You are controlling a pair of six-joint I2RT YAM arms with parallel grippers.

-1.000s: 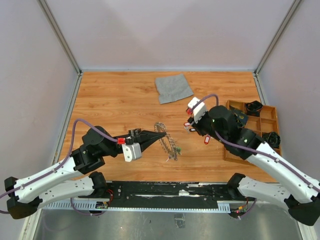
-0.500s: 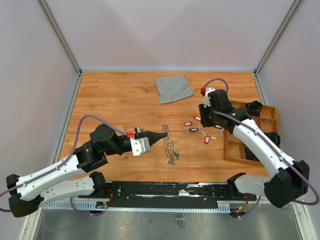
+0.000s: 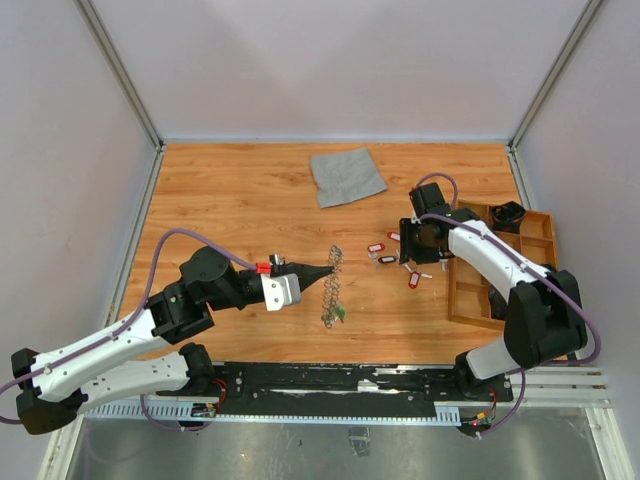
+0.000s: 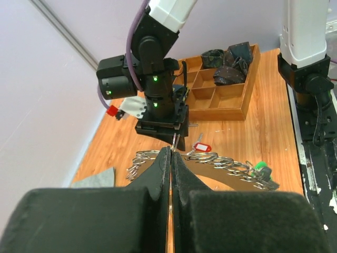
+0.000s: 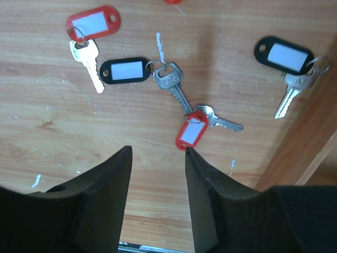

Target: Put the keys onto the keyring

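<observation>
Table (image 3: 230, 200): wooden board, walled on three sides, both arm bases at the near edge.
Left claw (image 3: 326, 270): reaches rightward over the middle of the board; fingers pressed flat together, pinching the wire of the ring at their tips.
Ring (image 3: 333, 285): near the centre of the board, held on edge and not lying flat, its upper rim in the left claw and its lower rim towards the near edge; a fringe of small metal pieces runs around it.
Green tag (image 3: 341, 313): hangs at the ring's lower end, well above the board.
Cloth (image 3: 347, 176): grey square, flat at the far middle of the board, well apart from the ring.
Keys (image 3: 388, 259): loose on the board right of the ring, between the ring and the tray, none touching the ring.
Keys, right wrist view: red tag (image 5: 93, 22) at top left; black tag (image 5: 125, 69) just right of it; second red tag (image 5: 190, 134) lower, near the claw's right finger; second black tag (image 5: 284, 54) at far right, beside the tray wall. Each tag carries one silver key.
Right claw (image 5: 157, 158): points down over the loose keys; fingers apart with bare wood between them, gripping nothing.
Tray (image 3: 537, 228): wooden, divided into compartments, at the right edge of the board.
Black parts (image 3: 508, 212): in the tray's far and near compartments.
</observation>
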